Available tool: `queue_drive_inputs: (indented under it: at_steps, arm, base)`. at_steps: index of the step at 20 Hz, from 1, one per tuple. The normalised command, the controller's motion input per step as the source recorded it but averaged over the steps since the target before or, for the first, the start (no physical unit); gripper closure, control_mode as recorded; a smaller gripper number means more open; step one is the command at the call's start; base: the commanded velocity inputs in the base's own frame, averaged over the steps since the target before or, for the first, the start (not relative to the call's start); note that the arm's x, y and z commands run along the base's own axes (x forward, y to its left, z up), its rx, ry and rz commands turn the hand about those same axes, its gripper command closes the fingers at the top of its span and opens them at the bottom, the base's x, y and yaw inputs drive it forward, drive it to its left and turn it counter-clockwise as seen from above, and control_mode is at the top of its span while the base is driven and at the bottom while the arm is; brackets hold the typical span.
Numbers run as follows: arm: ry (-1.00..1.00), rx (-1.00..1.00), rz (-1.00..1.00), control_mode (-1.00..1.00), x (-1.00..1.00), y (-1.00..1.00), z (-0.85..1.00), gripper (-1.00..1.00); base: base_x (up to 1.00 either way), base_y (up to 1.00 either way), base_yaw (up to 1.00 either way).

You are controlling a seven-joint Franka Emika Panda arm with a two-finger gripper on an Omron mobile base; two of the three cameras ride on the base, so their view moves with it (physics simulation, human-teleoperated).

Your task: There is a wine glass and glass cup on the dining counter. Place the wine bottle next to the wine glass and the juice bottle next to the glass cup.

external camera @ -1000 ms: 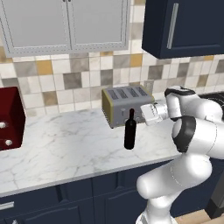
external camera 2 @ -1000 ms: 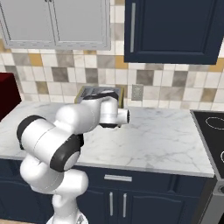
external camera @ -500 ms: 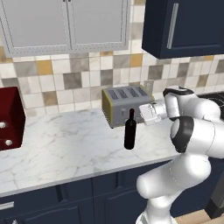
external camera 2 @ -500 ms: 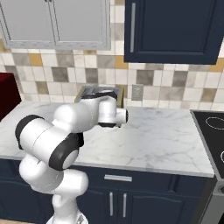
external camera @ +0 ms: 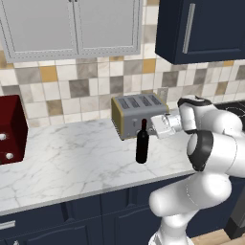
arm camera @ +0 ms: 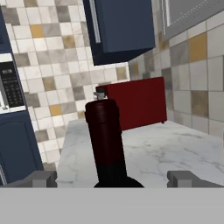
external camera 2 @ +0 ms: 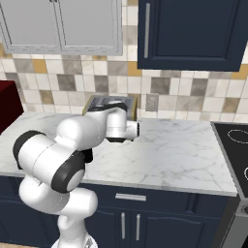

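wall: beige-grey mosaic tiles (external camera: 72,91) | cabinets: navy (external camera 2: 193,34), grey (external camera: 72,24) | counter: white marble (external camera: 72,162) | toaster (external camera: 136,112)

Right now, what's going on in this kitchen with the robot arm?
The white arm has its gripper level with the neck of the wine bottle, which stands upright on the marble wall counter in front of the toaster. The fingers are spread wide either side of the neck and have not closed on it.

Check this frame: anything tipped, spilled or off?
Nothing stands out. The wine bottle stands upright on the marble counter before the toaster, neck between the gripper's open jaws. No spill.
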Motion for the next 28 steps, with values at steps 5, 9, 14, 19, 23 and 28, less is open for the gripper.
queue_drive_inputs:
  at_steps: [5,9,14,19,23,28]
  arm:
    - [0.0,0.0,0.0,-1.0,0.12,0.02,0.0,-1.0]
    - [0.0,0.0,0.0,-1.0,0.1,0.0,0.0,-1.0]
    - [0.0,0.0,0.0,-1.0,0.02,0.02,0.0,-1.0]
    - [0.0,0.0,0.0,-1.0,-0.06,0.12,0.0,-1.0]
    - [0.0,0.0,0.0,-1.0,-0.06,0.15,-0.01,-1.0]
    - [0.02,0.0,-0.01,-1.0,0.01,0.07,-0.06,-1.0]
  base:
    - [0.0,0.0,0.0]
    - [0.0,0.0,0.0]
    - [0.0,0.0,0.0]
    - [0.0,0.0,0.0]
    - [0.0,0.0,0.0]
    - [0.0,0.0,0.0]
